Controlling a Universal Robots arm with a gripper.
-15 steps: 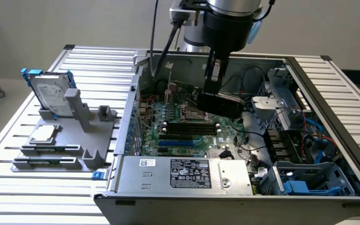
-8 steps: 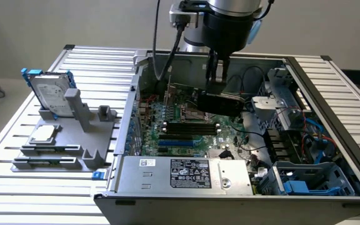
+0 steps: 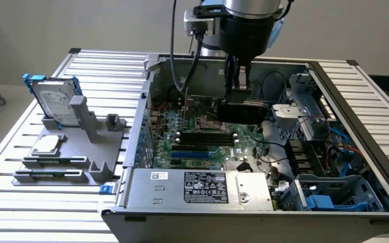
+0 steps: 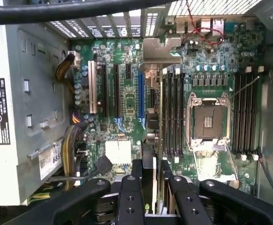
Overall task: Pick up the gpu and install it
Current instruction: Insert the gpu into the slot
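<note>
Here's the slatted metal table (image 3: 363, 86), and on it the big open computer case (image 3: 248, 228), lying on its side with its insides showing. The robot arm (image 3: 248, 25) comes straight down into the case from above. Along the near wall of the case sits the grey power supply (image 3: 201, 187), and behind it the green motherboard (image 3: 194, 136) covers the floor of the case. Out on the table, at the exterior view's left, a grey holder (image 3: 66, 162) carries a silver hard drive (image 3: 54, 98) standing upright in its blue frame. Now the card: the gpu (image 3: 245, 112) is inside the case, up over the motherboard and pinched from both sides by the gripper (image 3: 237, 96). The fingers are clamped tight on it. From the wrist it shows edge-on, running between the blue slot (image 4: 140, 96) and the rows of memory slots, with its silver end bracket (image 4: 162, 49) toward the case's vented wall. Whether its lower edge touches the board I cannot tell. The empty processor socket (image 4: 207, 119) lies just beside it, and the small square processor chip (image 3: 47, 145) rests flat on the holder.
</note>
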